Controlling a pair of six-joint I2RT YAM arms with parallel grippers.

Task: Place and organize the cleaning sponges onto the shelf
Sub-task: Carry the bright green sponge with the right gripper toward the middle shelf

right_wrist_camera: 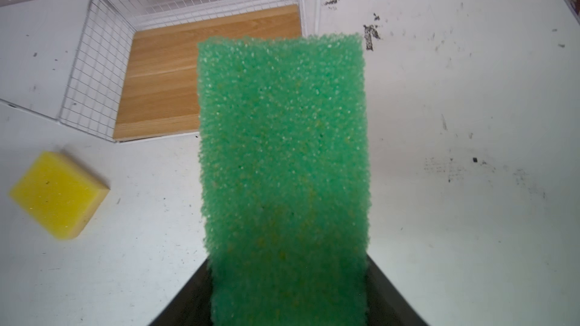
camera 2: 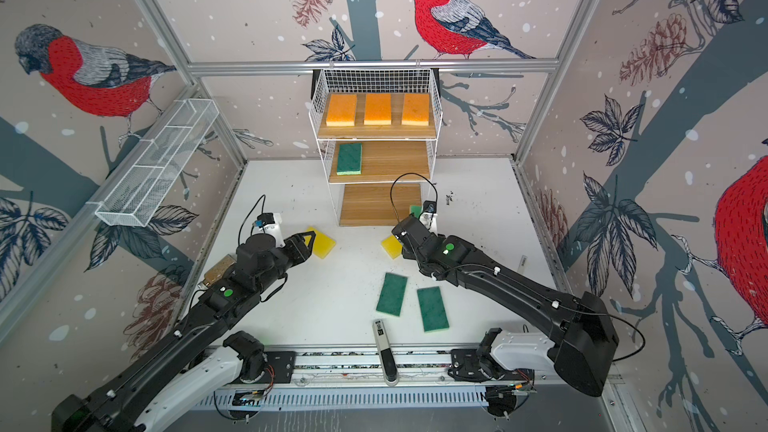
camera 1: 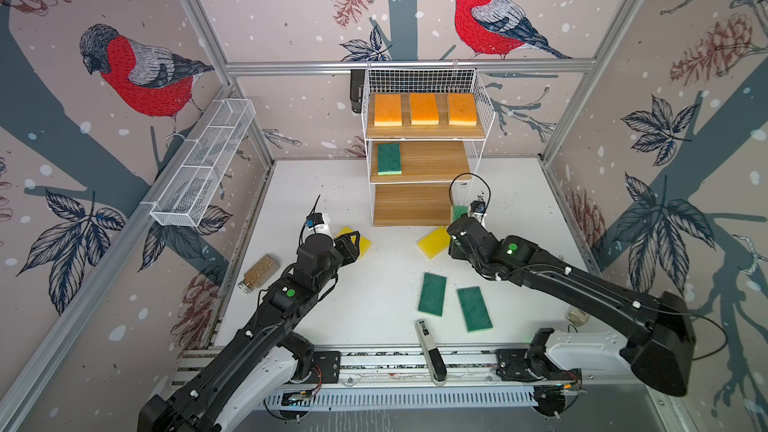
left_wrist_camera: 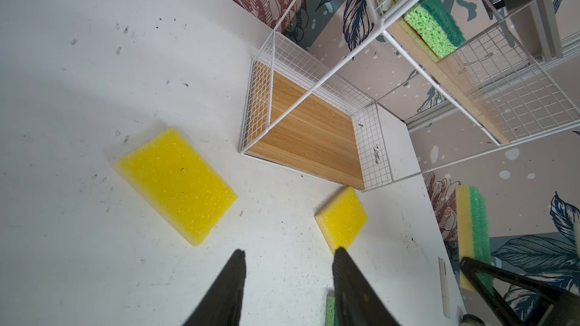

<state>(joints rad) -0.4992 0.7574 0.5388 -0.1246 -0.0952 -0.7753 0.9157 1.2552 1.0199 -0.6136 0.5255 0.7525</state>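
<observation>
The shelf (camera 1: 436, 162) stands at the back of the table. Three orange sponges (camera 1: 424, 109) lie on its top board and one green sponge (camera 1: 389, 158) on the middle board. The bottom board (right_wrist_camera: 163, 83) is bare. My right gripper (right_wrist_camera: 288, 258) is shut on a green sponge (right_wrist_camera: 282, 152), held off the table beside the shelf's lower right corner (camera 1: 459, 213). My left gripper (left_wrist_camera: 290, 249) hangs open over the table, nothing between its fingers. One yellow sponge (left_wrist_camera: 175, 183) lies just ahead of it, another (left_wrist_camera: 342, 217) nearer the shelf. Two green sponges (camera 1: 432, 293) (camera 1: 474, 308) lie flat in front.
A white mesh trough (camera 1: 203, 164) hangs on the left wall. A spice jar (camera 1: 258, 272) lies at the table's left edge. A slim white-and-black device (camera 1: 430, 351) rests across the front rail. A small pale object (camera 1: 577, 315) sits under the right arm.
</observation>
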